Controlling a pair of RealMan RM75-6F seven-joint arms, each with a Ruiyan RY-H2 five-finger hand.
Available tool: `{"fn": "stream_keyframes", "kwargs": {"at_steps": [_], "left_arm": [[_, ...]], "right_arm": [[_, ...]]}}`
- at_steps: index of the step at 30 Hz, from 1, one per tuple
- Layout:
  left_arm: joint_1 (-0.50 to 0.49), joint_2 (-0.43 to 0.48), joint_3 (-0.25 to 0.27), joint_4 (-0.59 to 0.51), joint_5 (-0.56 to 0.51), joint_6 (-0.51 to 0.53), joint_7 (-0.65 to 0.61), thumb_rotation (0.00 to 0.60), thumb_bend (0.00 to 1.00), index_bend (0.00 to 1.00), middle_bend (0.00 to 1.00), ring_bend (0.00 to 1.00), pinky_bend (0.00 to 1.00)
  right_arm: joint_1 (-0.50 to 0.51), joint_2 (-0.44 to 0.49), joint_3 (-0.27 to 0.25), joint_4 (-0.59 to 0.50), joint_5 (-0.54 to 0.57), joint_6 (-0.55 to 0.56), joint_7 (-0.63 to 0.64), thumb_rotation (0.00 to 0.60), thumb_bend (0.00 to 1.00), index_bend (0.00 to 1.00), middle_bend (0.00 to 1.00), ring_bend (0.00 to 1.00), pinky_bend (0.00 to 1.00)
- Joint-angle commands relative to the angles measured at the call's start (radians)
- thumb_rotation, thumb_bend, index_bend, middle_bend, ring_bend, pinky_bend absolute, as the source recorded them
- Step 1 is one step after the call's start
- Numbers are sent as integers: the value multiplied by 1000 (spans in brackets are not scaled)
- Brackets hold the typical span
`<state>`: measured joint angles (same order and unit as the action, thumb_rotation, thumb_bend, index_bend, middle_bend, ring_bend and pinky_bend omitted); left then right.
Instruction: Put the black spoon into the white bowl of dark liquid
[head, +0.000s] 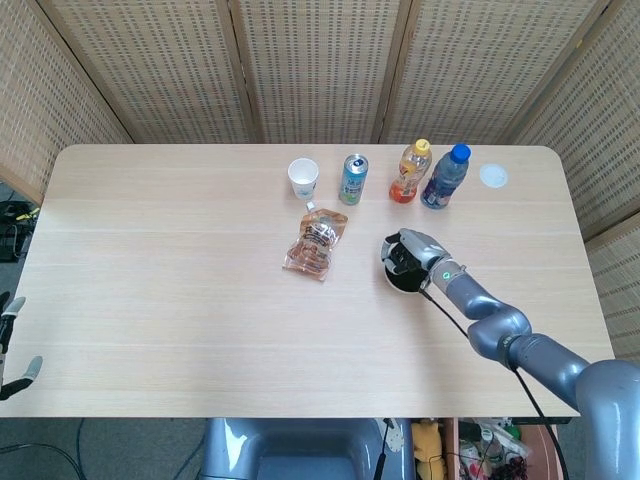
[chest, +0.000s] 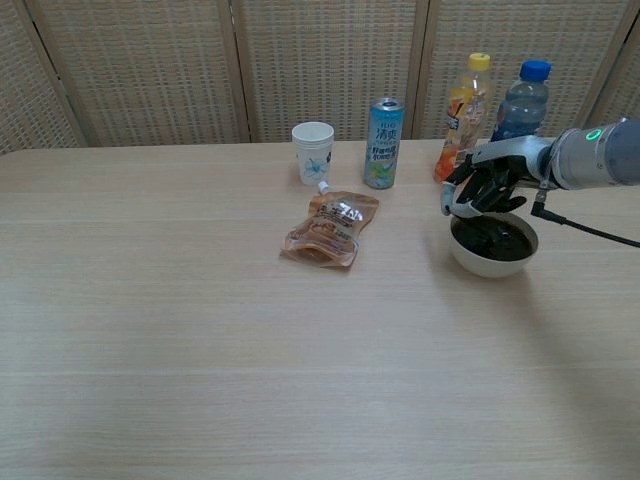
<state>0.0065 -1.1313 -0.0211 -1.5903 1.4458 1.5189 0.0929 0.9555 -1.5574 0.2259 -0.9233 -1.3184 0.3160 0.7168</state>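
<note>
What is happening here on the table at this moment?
The right robot hand hovers low over the white bowl of dark liquid, fingers curled downward. Whether it holds the black spoon cannot be told. The left robot hand waits at the table's edge. A pouch, paper cup, can and two bottles stand untouched.

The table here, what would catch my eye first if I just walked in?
Probably the robot's grey right hand held just above a white bowl of dark liquid towards the right of the pale wooden table. Behind it, along the far edge, stand a white paper cup, a blue drinks can, an orange juice bottle and a blue-capped water bottle. A brownish spouted pouch lies flat near the middle.
</note>
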Motion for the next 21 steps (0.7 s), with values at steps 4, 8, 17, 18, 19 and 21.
{"fn": "stream_keyframes", "kwargs": {"at_steps": [4,8,17,18,19,21], "left_arm": [[-1,0,0,4,3,0,-4,600,333,0,0,0,0],[-5,-2,-1,6,5,-5,-7,600,333,0,0,0,0],[-12,-7,-4,7,7,-11,-3,600,333,0,0,0,0],[-12,-7,-5,6,7,-11,-3,600,333,0,0,0,0],[-12,-7,-5,6,6,-11,-2,600,332,0,0,0,0],[-11,-8,-5,6,4,-11,0,600,333,0,0,0,0]], "right_arm": [[-15,22,-8,-63,-15,12,5,600,801,773,848,897,982],[-34,50,-20,-114,-23,21,7,600,801,774,848,897,982],[-43,67,-31,-98,-15,15,-1,600,801,774,848,897,982],[-41,64,-29,-87,-12,14,-1,600,801,774,848,897,982],[-39,60,-28,-75,-12,12,-4,600,801,773,848,897,982],[-34,51,-26,-54,-10,11,-6,600,801,773,848,897,982]]}}
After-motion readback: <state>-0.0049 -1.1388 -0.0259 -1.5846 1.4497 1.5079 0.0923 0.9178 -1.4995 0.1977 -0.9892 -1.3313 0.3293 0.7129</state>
